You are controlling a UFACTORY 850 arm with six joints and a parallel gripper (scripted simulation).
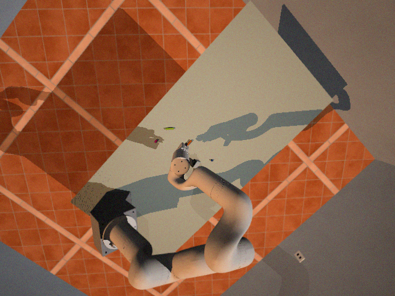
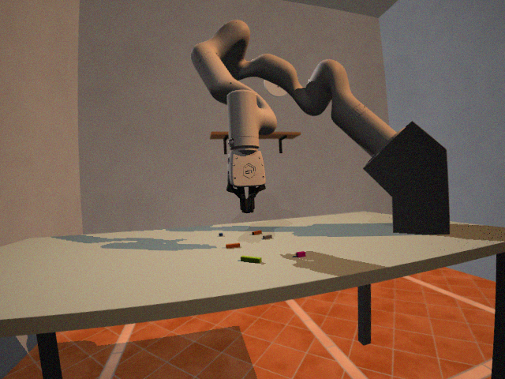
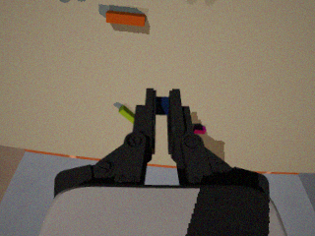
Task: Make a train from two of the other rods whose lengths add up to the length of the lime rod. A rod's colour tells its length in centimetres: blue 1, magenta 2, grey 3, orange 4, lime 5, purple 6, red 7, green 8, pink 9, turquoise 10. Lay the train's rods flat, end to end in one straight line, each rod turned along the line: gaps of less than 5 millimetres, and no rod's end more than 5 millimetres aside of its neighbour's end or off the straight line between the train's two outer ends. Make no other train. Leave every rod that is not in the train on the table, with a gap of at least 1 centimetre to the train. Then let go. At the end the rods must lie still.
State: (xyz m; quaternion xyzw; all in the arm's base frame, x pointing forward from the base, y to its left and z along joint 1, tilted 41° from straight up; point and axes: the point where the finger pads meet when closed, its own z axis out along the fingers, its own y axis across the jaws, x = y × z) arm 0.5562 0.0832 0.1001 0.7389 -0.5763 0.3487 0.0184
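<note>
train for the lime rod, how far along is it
Done: nothing joined yet; the rods on the table all lie apart. In hand: the fingers are shut on a small blue rod, held above the table. Left: probably lay it end to end with an orange rod, then let go.

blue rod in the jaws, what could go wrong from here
1. The blue rod is tiny and pinched only at the tips of the jaws, high above the table; a slip would likely send it bouncing away.
2. Setting it against the end of an orange rod could nudge that rod out of line.
3. The lime rod lies near that orange rod, so a train there may end up too close to it.
</note>
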